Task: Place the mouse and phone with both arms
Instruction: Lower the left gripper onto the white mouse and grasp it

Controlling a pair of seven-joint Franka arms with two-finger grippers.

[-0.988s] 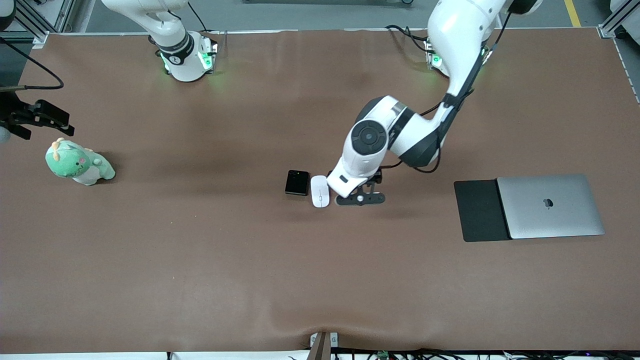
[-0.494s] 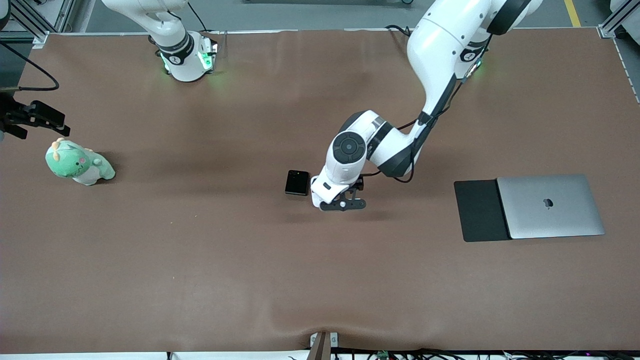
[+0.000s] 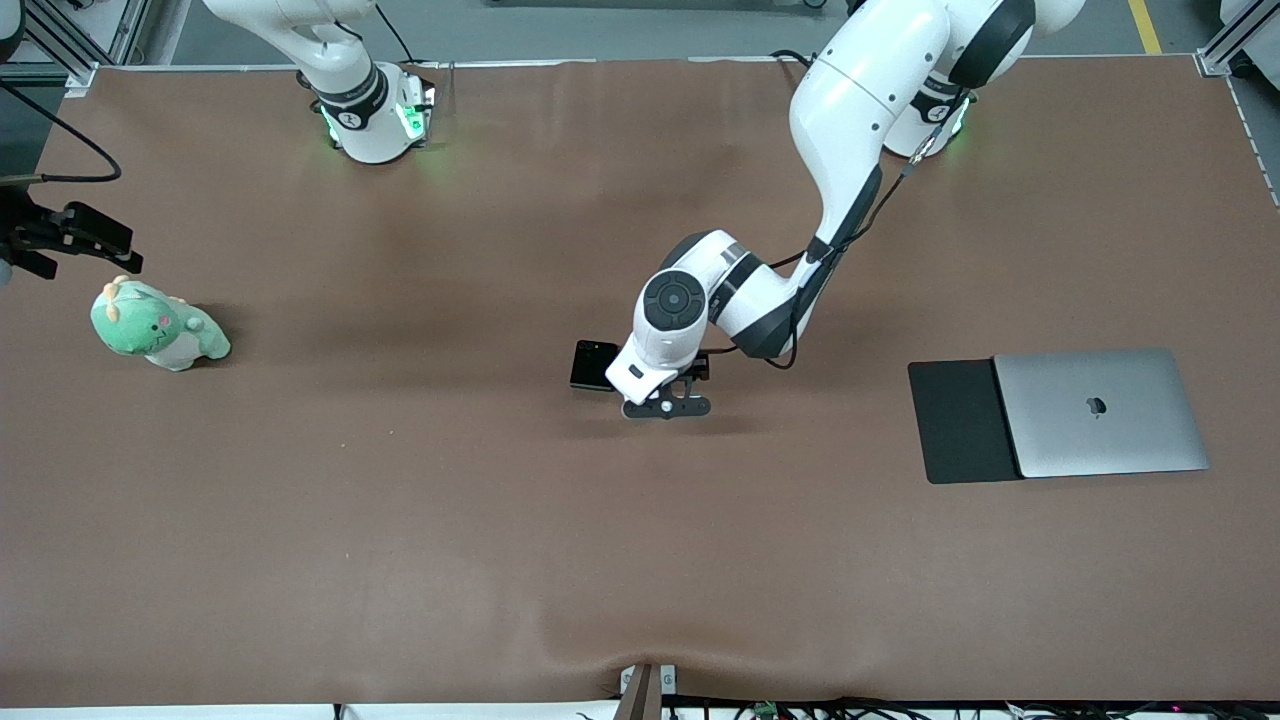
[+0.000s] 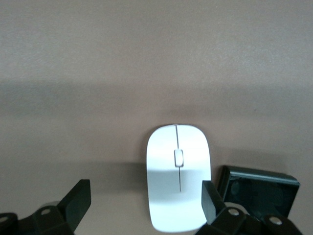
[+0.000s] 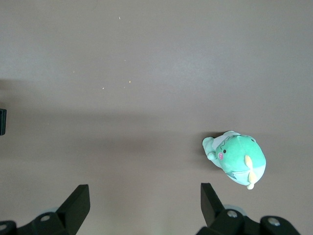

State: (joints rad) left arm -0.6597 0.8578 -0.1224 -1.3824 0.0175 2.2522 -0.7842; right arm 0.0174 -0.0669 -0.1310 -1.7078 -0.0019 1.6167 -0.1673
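Brown tabletop (image 3: 400,520): bare cloth-like surface carrying every item below; no box, tray or other container stands on it.

Left arm (image 3: 850,110): over the last second it has swung from beside the mouse toward the right arm's end of the tabletop, so its wrist now covers the mouse in the front view. Judged: the pick of the mouse is about to start.

Silver laptop (image 3: 1100,412): closed, toward the left arm's end, its edge lapping a flat black mat (image 3: 955,422).

Green plush toy (image 3: 158,327): toward the right arm's end, untouched.

Left hand (image 3: 666,407): fingers wide apart, holding nothing, low over the mouse.

Right hand (image 3: 70,238): waiting above the plush toy, fingers apart, empty.

Mouse (image 4: 178,176): white, flat on the tabletop, lying between the left hand's fingers in the left wrist view, not yet gripped.

Phone (image 3: 590,364): black, just beside the mouse, unmoved.
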